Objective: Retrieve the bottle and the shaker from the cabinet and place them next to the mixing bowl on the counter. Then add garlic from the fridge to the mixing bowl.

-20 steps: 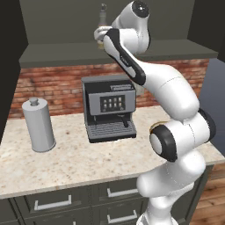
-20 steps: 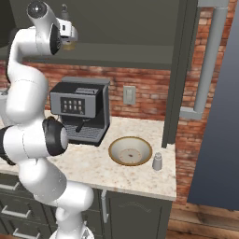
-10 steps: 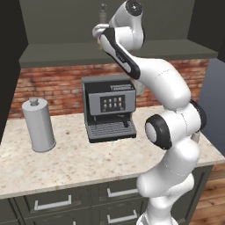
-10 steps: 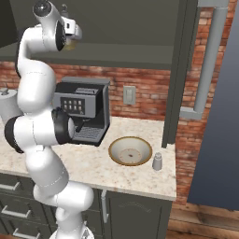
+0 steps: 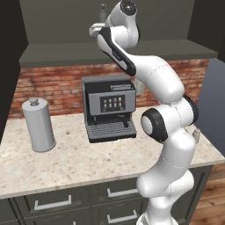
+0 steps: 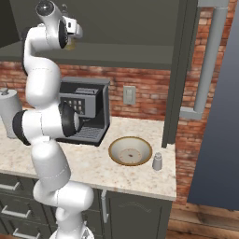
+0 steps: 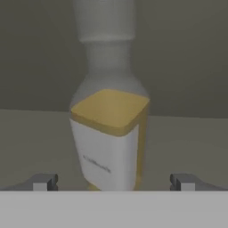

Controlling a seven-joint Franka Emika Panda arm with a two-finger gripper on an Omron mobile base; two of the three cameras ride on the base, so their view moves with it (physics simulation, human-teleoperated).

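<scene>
In the hand view a bottle (image 7: 109, 133) with a grey neck and a white and yellow label stands upright on the cabinet shelf, right in front of my gripper (image 7: 114, 182). The gripper is open, one fingertip on each side of the bottle's base and clear of it. From the left base view the gripper (image 5: 96, 30) is raised to the open upper cabinet, and the bottle's cap (image 5: 103, 8) pokes out just above it. The shaker (image 6: 158, 161) stands on the counter beside the mixing bowl (image 6: 130, 151). The garlic is out of view.
A black coffee machine (image 5: 110, 107) sits at the back of the counter under the cabinet. A grey canister (image 5: 39, 124) stands to its left. The dark fridge side (image 6: 219, 116) rises at the right end of the counter, behind a cabinet post (image 6: 177, 70).
The arm has straightened upward, its elbow pulling in from the right, and the hand has edged left and closer to the bottle. The jaws have stayed open.
</scene>
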